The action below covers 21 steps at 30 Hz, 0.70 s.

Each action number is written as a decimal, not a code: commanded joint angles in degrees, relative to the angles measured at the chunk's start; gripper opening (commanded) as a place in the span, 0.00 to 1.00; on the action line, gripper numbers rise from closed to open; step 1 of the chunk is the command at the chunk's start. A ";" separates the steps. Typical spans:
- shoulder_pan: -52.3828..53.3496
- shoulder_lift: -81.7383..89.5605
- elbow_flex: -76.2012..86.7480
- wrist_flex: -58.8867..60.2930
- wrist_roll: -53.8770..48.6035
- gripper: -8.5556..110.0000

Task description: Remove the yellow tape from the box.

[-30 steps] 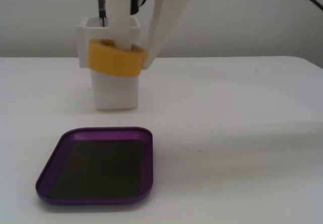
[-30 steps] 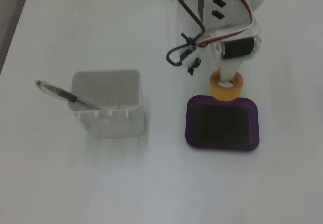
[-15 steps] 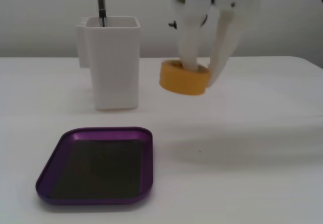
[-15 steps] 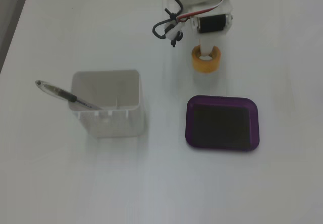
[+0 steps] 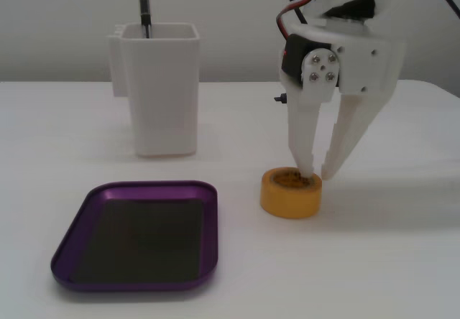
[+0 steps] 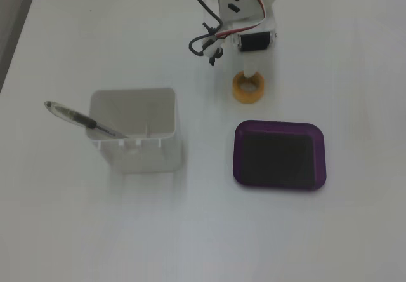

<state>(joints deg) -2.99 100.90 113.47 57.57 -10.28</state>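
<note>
The yellow tape lies flat on the white table, just right of the box in the low fixed view. The box is a shallow purple tray with a dark bottom and nothing in it. My gripper points straight down onto the roll's right side. One finger reaches into the roll's hole and the other stands outside its wall, pinching it. Seen from above, the tape rests a little beyond the box's far rim, with the gripper over it.
A tall white square container with a pen in it stands behind the box in the low view. From above, the container and pen are left of the box. A black cable loop hangs off the arm.
The gripper carried the tape from high in front of the white container, away from the tray, and lowered it. The roll now rests on the table beside the tray.
</note>
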 commanded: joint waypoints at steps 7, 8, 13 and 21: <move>0.09 4.83 -1.14 0.70 0.26 0.17; 0.09 5.36 -1.67 2.81 0.26 0.17; 0.70 14.68 -13.10 15.47 0.26 0.17; 0.88 36.30 -8.88 21.18 0.26 0.17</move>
<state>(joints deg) -2.55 128.76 101.07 78.57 -10.28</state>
